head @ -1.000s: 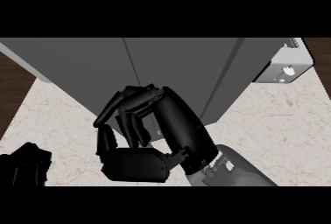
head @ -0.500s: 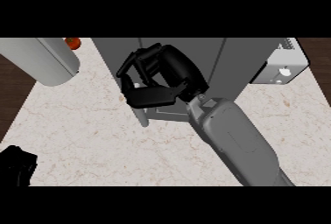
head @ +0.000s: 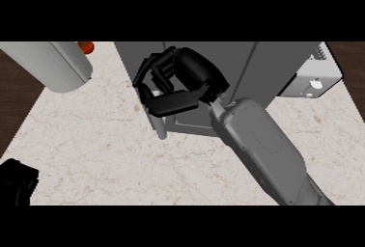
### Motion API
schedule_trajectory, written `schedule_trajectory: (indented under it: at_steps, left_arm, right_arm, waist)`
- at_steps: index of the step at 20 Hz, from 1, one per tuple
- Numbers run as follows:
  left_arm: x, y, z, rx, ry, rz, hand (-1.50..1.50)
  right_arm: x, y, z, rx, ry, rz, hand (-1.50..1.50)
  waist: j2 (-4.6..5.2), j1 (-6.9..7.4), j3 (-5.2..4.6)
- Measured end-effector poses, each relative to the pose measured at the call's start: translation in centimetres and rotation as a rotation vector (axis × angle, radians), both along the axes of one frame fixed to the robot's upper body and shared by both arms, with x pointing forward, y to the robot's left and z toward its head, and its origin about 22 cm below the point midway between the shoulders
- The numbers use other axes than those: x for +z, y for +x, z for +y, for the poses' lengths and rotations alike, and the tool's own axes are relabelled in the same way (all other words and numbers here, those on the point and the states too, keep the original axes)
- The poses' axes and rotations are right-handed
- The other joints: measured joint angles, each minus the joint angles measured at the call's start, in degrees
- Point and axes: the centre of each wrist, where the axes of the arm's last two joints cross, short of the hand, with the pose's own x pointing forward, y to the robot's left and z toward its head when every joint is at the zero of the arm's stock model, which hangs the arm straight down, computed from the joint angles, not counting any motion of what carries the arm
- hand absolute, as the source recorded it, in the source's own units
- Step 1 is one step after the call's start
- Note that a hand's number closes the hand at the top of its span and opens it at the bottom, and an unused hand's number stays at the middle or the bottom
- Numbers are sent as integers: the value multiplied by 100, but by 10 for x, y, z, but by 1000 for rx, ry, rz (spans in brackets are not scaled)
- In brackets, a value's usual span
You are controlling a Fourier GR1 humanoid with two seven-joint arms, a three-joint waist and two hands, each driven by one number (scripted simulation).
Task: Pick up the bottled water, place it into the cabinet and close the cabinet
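My right hand is curled in front of the grey cabinet at the back of the counter, its forearm running in from the lower right. Only a small pale bit of the cabinet door's handle shows between the fingers and thumb; the hand hides most of the rest. Below the hand, the handle's thin grey lower end sticks out toward me from the cabinet's front. My left hand rests at the lower left edge, away from the cabinet.
A large grey cylinder lies at the back left with an orange object behind it. A white appliance stands right of the cabinet. The pale marble counter ends in dark wood on the left.
My right hand moved up and away from me, from over the counter to the cabinet's front, with the forearm stretched out. The cabinet door moved, bringing the grey cylinder into sight.
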Motion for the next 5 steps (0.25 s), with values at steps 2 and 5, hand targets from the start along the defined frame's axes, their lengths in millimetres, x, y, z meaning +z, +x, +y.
schedule_trajectory:
  at_steps: [2,5]
  left_arm:
    - [0,1,-1,-3,2,-1,150]
    - [4,4,-4,-8,1,-8,150]
  right_arm:
    - [-1,3,-2,17,3,-6,150]
    - [-1,6,-3,38,-2,-14,150]
  waist:
    - [1,14,-10]
    - [-1,15,-18]
